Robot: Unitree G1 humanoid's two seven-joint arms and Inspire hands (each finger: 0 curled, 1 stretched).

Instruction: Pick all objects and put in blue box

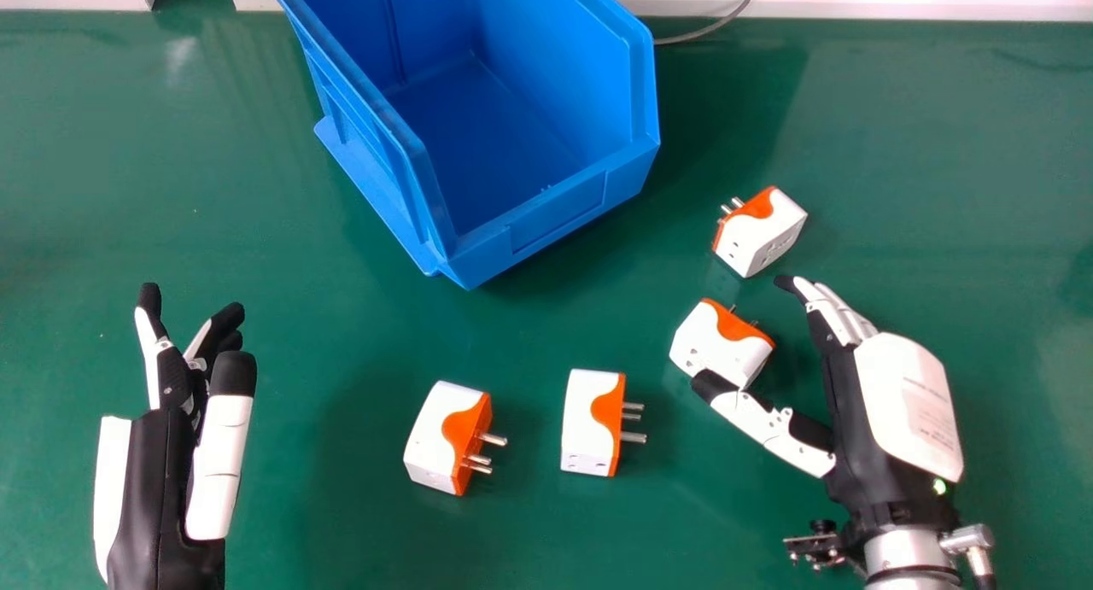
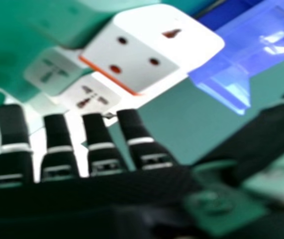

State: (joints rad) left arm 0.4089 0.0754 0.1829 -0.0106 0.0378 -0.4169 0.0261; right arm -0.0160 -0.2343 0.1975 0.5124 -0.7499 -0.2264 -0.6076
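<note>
The box [image 1: 559, 214] stands on the green desk [image 1: 85, 231] at the far side, left of the middle, its low lip turned toward the near right. A grey cable [image 1: 721, 25] runs on the desk just beyond its right side.

Four white and orange plugs lie on the desk, all outside the box. The far plug [image 1: 768, 231] is at the right, its pins pointing left. The second plug [image 1: 713, 347] lies nearer and a little left of it, pins toward the far right. The third plug [image 1: 589, 419] and the left plug [image 1: 435, 432] lie side by side, apart, in the near middle, pins to the right.

The right hand [image 1: 905, 394] is at the near right, fingers straight and thumb held well away from them. The thumb's tip overlaps the second plug's near edge; whether they touch cannot be told. The left hand [image 1: 158, 479] is at the near left, fingers loosely extended and slightly spread, holding nothing.
</note>
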